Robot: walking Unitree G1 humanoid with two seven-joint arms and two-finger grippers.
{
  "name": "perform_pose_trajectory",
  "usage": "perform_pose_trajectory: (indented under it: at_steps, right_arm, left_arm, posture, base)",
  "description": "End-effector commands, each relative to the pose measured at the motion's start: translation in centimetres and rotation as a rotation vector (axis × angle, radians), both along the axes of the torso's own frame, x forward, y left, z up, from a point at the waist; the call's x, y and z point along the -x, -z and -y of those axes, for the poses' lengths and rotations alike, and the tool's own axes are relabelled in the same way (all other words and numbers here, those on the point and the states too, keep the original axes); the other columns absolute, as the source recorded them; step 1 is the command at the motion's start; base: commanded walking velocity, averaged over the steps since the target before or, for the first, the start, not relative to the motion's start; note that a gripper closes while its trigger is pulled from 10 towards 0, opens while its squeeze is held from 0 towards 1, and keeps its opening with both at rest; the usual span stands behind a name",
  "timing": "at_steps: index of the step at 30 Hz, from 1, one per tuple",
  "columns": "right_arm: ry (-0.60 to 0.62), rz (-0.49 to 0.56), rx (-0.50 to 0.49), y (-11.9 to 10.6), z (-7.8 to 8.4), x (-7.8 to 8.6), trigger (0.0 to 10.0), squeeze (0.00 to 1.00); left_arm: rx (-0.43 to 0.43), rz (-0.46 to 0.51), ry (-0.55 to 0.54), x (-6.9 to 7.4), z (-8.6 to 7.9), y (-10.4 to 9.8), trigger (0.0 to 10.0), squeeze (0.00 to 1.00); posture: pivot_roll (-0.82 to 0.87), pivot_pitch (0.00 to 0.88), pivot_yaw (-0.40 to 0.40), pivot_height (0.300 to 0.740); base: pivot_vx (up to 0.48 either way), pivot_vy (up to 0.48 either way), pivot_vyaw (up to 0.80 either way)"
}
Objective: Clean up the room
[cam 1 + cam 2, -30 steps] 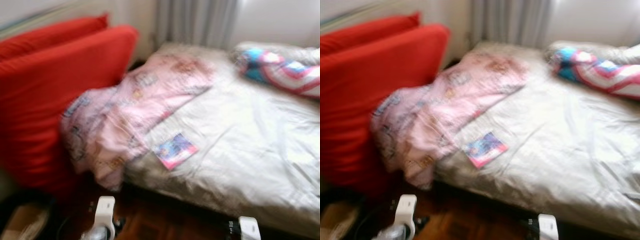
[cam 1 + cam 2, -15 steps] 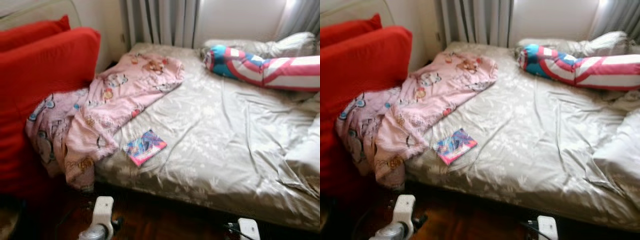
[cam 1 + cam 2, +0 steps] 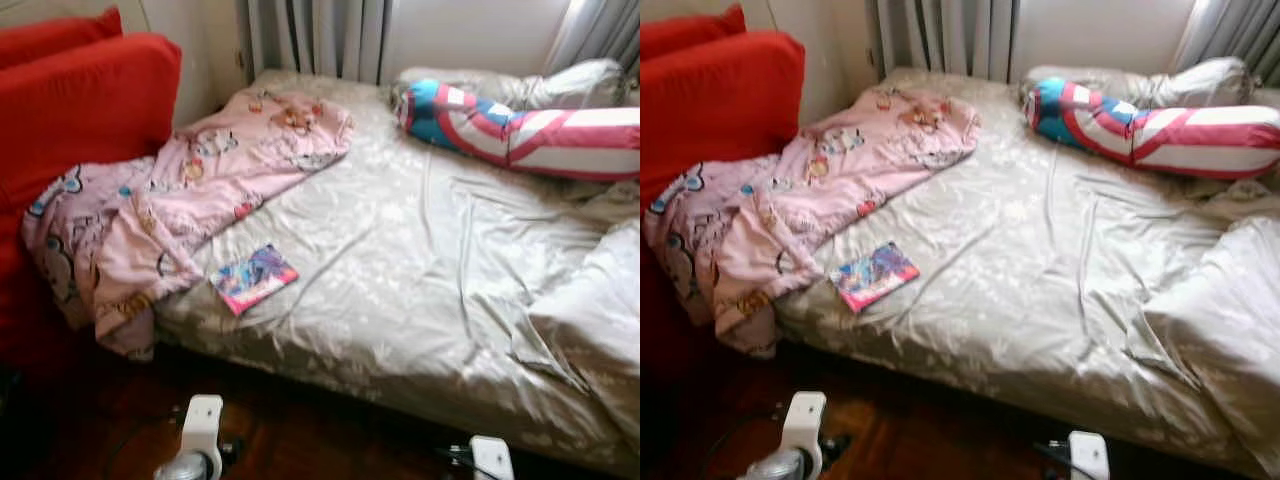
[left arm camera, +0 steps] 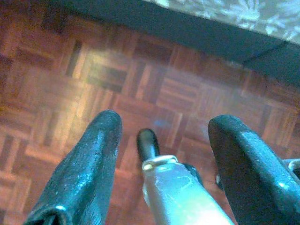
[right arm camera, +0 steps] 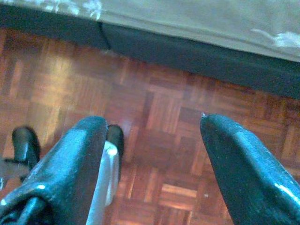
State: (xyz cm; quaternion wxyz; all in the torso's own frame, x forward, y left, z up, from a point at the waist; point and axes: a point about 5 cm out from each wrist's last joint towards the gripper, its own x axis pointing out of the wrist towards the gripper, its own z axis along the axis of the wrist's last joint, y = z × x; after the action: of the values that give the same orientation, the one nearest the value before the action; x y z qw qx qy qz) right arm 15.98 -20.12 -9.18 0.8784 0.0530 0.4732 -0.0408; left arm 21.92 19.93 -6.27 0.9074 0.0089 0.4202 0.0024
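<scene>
Book [image 3: 253, 277] lies flat nr bed [image 3: 420, 300] edge beside pink blanket [image 3: 170, 200], well apart from both grippers, long axis diagonal. Left gripper [image 4: 164, 154] & right gripper [image 5: 150, 154] hang over parquet floor [image 5: 159, 108], fingers spread, holding nothing.

A pink cartoon-print blanket [image 3: 190, 190] lies on a beige floral sheet [image 3: 420, 270] beside red cushions [image 3: 80, 100].

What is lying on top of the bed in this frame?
On the bed lie a pink patterned blanket spilling over its edge, a small colourful book, a striped bolster and rumpled bedding. What the blanket covers cannot be seen.
</scene>
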Motion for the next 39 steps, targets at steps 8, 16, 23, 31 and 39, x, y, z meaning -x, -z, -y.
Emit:
perform_pose_trajectory:
  at_steps: [8, 16, 23, 31, 39]
  right_arm:
    - [0.013, -0.012, -0.001, 0.13, 0.16, 0.37, 10.0, 0.0]
    - [0.013, -0.009, 0.001, 0.11, 0.23, 0.36, 10.0, 0.0]
    - [0.011, -0.017, -0.002, 0.16, 0.23, 0.44, 10.0, 0.0]
    - [0.013, -0.02, 0.003, 0.2, 0.26, 0.56, 10.0, 0.0]
    - [0.008, -0.02, 0.005, 0.2, 0.29, 0.59, 10.0, 0.0]
  left_arm:
    - [-0.005, -0.023, 0.007, 0.35, 0.0, 0.24, 10.0, 0.0]
    - [-0.003, -0.023, 0.007, 0.35, 0.08, 0.25, 10.0, 0.0]
    - [0.0, -0.024, 0.009, 0.38, 0.13, 0.28, 10.0, 0.0]
    - [0.001, -0.026, 0.013, 0.49, 0.16, 0.34, 10.0, 0.0]
    - [0.002, -0.028, 0.01, 0.56, 0.18, 0.39, 10.0, 0.0]
  posture:
    - [-0.01, 0.093, -0.023, 0.737]
    - [-0.02, 0.088, -0.024, 0.737]
    - [-0.02, 0.079, -0.024, 0.737]
    - [-0.02, 0.066, -0.023, 0.737]
    - [-0.02, 0.061, -0.023, 0.737]
  base:
    - [0.0, -0.282, 0.0]
    - [0.0, -0.28, 0.0]
    - [0.0, -0.283, -0.4]
    - [0.0, -0.283, -0.75]
    - [0.0, -0.174, -0.75]
